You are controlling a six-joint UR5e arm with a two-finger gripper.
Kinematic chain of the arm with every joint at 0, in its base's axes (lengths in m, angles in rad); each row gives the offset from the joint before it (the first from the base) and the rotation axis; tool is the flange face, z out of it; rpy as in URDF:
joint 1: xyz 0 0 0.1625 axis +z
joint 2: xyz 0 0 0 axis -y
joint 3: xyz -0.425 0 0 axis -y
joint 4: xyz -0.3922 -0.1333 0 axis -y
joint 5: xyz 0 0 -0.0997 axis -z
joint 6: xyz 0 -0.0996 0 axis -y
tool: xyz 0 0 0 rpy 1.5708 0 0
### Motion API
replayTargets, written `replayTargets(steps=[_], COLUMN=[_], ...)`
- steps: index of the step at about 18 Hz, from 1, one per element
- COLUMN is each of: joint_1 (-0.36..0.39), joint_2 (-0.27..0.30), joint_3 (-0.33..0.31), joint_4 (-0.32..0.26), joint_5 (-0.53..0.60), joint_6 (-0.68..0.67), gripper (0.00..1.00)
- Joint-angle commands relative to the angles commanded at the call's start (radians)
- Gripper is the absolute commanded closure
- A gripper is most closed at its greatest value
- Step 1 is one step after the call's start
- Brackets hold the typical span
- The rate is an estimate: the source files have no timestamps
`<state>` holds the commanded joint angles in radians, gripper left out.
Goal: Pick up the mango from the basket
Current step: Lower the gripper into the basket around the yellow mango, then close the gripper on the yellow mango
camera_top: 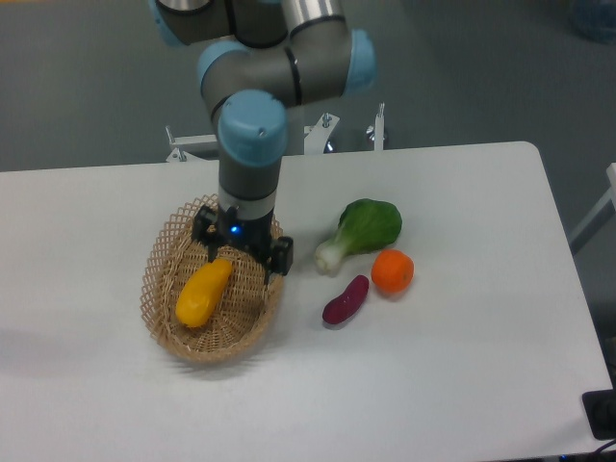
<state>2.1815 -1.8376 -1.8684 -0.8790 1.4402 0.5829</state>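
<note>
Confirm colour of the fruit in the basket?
Yellow-orange mango, clearest in the fixed camera view.

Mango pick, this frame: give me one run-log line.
phase: approach | claw: open, over basket | mango: in basket, not gripped | bok choy, orange, sweet potato: on table

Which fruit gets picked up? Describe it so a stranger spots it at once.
Find the shallow oval tan wicker basket on the white table's left side. Inside lies the smooth, elongated yellow-orange mango, the only thing in it, unlike the round orange outside.
</note>
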Motion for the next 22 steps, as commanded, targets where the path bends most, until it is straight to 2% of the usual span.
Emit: replayTargets(steps=[4,22], joint_1=[-0.052,-0.124], joint_2=[-0.055,-0.1], joint_3=[0.0,-0.009], joint_4=[0.038,0.049], joint_5=[0.048,0.078], joint_6=[-0.003,-0.014], gripper=[0.0,0.0])
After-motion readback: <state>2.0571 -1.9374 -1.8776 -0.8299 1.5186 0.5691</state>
